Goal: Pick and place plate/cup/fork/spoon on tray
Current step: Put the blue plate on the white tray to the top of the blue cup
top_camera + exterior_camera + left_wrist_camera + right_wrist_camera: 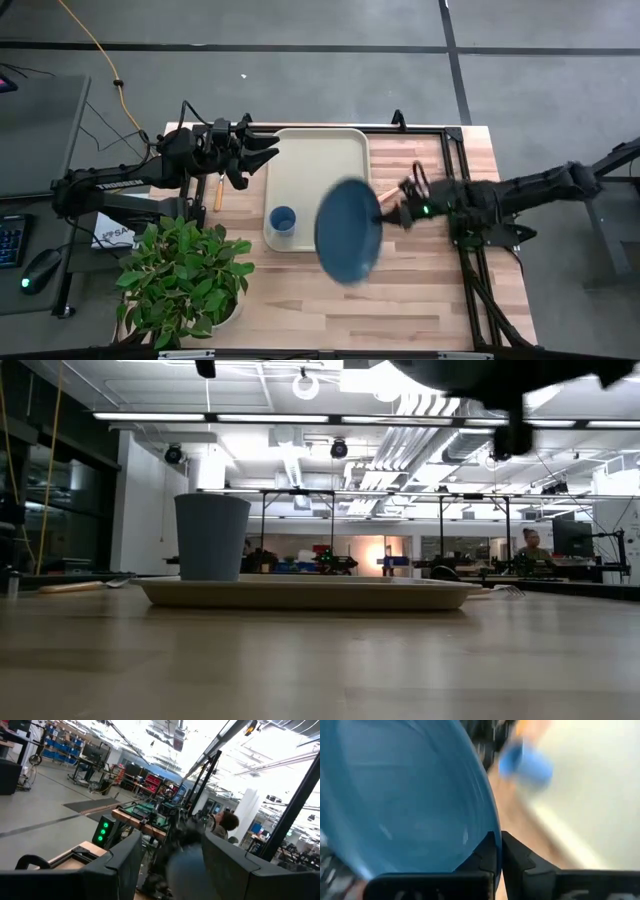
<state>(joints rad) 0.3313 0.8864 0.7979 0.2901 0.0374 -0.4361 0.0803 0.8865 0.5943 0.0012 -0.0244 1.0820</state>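
Plate (349, 230): held aloft by the right gripper (391, 214), whose fingers (492, 857) pinch its rim edge-on, closed down to the thickness of the rim; the grip at the edge leaves the underside free, which suits lowering it flat. It hangs over the tray's right edge and the bare table beside it, tilted, not yet set down. Tray (330, 150): cream, lying flat at table centre, placed as the common destination. Cup (283, 220): upright on the tray's near-left corner, kept to the side so the middle stays free for the plate. Spoon (219, 190): orange-tan handle on the wood left of the tray, directly under the left arm; its bowl is hidden, so the identification is likely rather than certain. Fork (508, 589): tines visible in the low view, lying on the table right of the tray. Left gripper (268, 153): fingers partly open, holding nothing, poised above the tray's left rim, apparently waiting clear of the plate's path. Plant (180, 270): potted, at the table's near-left corner, outside the work. Writing: a white sheet (115, 236) beside the plant shows the letters "SA"; nothing else is legible.
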